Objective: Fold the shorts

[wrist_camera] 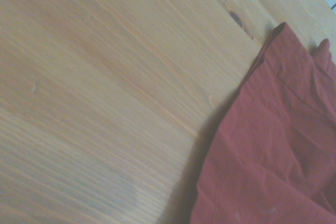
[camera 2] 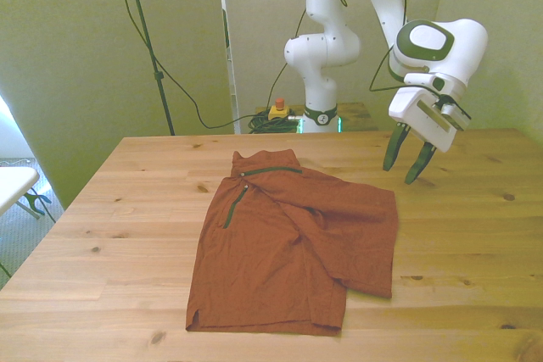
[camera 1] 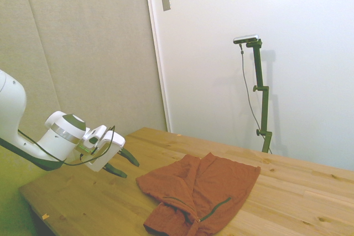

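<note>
A: Nearest the front camera: the shorts (camera 2: 293,247), rust-orange, lying spread flat and wrinkled on the table (camera 2: 102,235), about mid-table.

B: Orientation?

A: Leg hems toward the table's near edge in the front view, waistband end toward the far edge. Dark green zip line (camera 2: 270,170) near that far end, a second short one (camera 2: 234,206) just below it. One leg lies partly over the other, with a fold running down the middle.

B: Side view?

A: Same garment (camera 1: 199,192), bunched, green zip line (camera 1: 215,208) showing at the picture's lower edge.

B: End effector?

A: End effector (camera 2: 408,158) hangs above the table toward the far edge, on the front view's right, clear of the cloth. Dark fingers (camera 2: 393,152) apart, nothing between them. Side view agrees (camera 1: 123,164): off the fabric, above bare wood.

B: Wrist camera?

A: Bare wood grain and one edge of the shorts (wrist_camera: 273,150), with a dark knot (wrist_camera: 236,19) in the wood near it. Slightly soft focus.

B: Anything else?

A: Red-topped button box (camera 2: 277,110) behind the table's far edge by the arm's base.
</note>
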